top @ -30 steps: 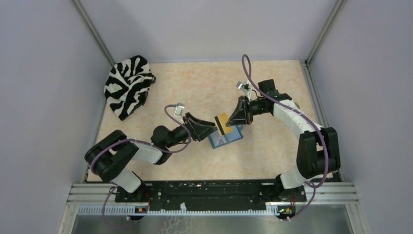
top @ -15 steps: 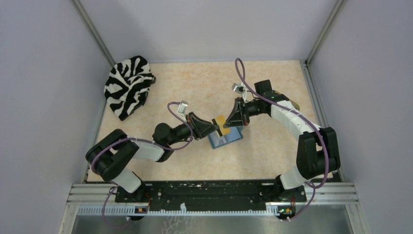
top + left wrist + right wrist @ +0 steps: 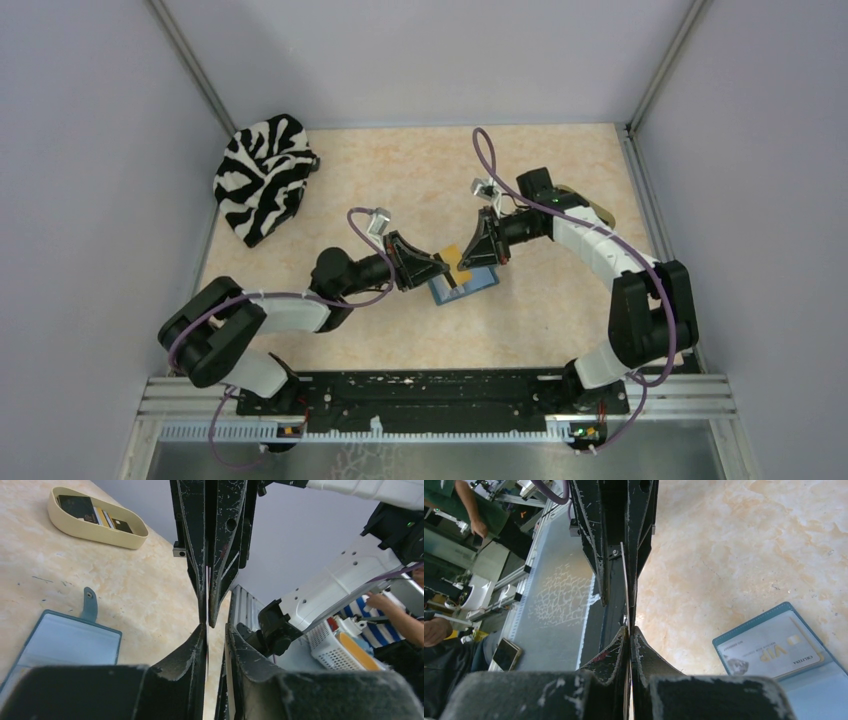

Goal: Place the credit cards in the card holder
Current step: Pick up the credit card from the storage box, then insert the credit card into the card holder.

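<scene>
A tan-orange credit card (image 3: 455,260) hangs on edge above the table, with my right gripper (image 3: 480,246) shut on it; its thin edge (image 3: 624,585) runs up from between the right fingers. My left gripper (image 3: 428,268) meets it from the other side. The left jaws stand narrowly apart around the card's end, which lies against one finger (image 3: 197,645) while a gap shows to the other. The teal card holder (image 3: 466,284) lies open on the table just below them, snap tab (image 3: 89,602) out. A pale card (image 3: 774,652) sits in its pocket.
A beige oval tray (image 3: 82,527) holding several more cards stands on the table at the right, mostly hidden behind the right arm in the top view. A zebra-striped cloth (image 3: 262,175) lies at the back left corner. The metal rail (image 3: 430,395) runs along the near edge.
The left jaws have narrowed around the card's free end. Both grippers have drawn closer together over the card holder, and the right arm has shifted left.
</scene>
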